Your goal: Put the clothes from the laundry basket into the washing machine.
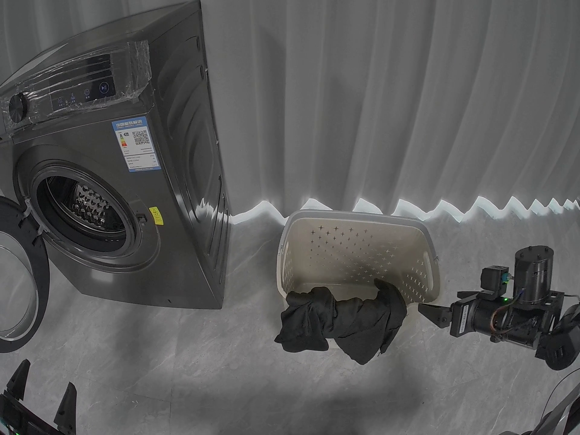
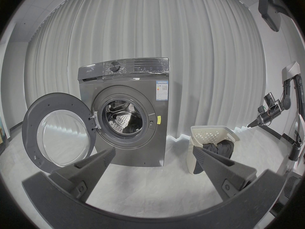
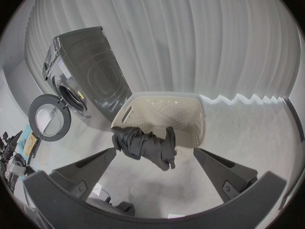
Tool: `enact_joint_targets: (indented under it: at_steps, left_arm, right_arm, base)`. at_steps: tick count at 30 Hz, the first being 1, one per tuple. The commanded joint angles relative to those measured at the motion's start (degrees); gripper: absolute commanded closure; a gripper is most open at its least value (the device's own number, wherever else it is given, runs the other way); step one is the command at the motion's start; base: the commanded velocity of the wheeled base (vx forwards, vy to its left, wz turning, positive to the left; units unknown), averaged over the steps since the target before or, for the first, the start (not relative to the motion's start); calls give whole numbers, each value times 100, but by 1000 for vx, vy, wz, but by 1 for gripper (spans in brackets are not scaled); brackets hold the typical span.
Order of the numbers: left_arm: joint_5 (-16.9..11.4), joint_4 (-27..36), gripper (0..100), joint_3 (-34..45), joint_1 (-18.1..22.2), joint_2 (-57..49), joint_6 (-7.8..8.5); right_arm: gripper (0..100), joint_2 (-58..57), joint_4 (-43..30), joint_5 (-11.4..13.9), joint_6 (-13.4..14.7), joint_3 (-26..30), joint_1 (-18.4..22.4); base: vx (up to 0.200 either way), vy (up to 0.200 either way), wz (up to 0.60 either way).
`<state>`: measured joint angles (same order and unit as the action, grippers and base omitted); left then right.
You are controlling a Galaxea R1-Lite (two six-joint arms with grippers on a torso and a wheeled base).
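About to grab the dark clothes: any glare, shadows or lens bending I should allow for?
Head view: bright light spills under the curtain behind the laundry basket; the clothes cast a shadow on the floor. Left wrist view: fisheye bending, dark corners, the door glass reflects light. Right wrist view: same bending, the washing machine leans.

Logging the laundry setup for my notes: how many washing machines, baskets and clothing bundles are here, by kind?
washing machine: 1
laundry basket: 1
dark clothing bundle, draped over the basket's front rim: 1 (pieces within it cannot be told apart)
Total: 3
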<state>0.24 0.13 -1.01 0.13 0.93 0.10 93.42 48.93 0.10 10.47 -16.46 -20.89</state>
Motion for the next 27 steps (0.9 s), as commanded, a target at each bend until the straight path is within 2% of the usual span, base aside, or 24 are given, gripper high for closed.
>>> enact_joint_targets:
  at_steps: [1, 5, 12, 27]
  left_arm:
    - [2, -5, 0, 92, 4, -93, -1]
    - [2, -5, 0, 92, 4, -93, -10]
    - [-7, -5, 0, 92, 4, -93, -1]
    - [-33, -13, 0, 92, 4, -93, 17]
  right_arm:
    - [0, 1091, 749, -212, 69, -77, -196]
    - [0, 1724, 1417, -458, 201, -77, -371]
    - [0, 2374, 1391, -845, 280, -771, -398]
    - [0, 3728, 1312, -889, 236, -1975, -389]
  base:
    - [0, 0, 0]
    - [0, 0, 0]
    - [0, 0, 0]
    - [0, 0, 0]
